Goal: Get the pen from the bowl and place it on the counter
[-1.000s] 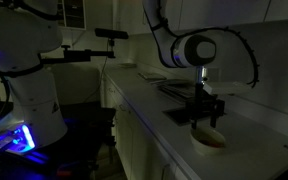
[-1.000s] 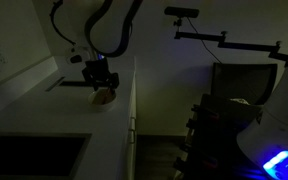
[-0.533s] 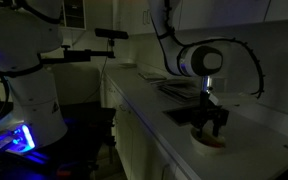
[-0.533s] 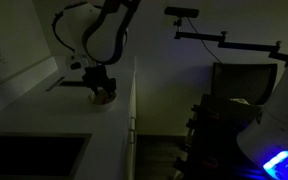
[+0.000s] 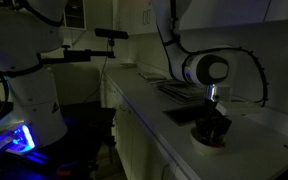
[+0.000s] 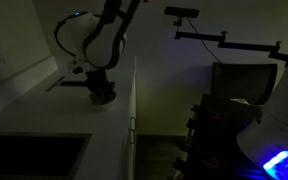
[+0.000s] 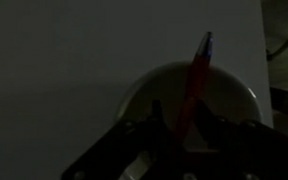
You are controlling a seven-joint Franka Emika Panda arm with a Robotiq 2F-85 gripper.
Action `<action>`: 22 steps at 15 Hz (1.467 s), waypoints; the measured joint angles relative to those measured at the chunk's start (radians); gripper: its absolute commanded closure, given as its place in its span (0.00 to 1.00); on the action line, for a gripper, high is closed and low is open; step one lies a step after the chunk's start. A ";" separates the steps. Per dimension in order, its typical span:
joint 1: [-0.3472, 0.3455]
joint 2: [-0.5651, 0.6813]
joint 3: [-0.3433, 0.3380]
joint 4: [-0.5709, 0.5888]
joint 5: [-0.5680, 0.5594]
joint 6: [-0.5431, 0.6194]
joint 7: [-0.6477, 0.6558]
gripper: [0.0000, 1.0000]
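Pen [image 7: 196, 78] in bowl [image 7: 234, 95], between tool [image 7: 177, 128] jaws

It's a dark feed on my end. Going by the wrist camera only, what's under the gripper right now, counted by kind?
Round white bowl: 1
Red pen with a blue tip, standing tilted in the bowl: 1
Total: 2. The rest of the wrist view is too dark to make out anything else.
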 measured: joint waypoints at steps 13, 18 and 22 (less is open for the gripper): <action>0.040 -0.108 -0.002 0.002 -0.039 -0.055 -0.015 0.96; 0.031 -0.117 0.048 0.020 0.033 -0.038 -0.064 0.96; 0.030 -0.002 0.095 0.140 0.112 -0.036 -0.117 0.96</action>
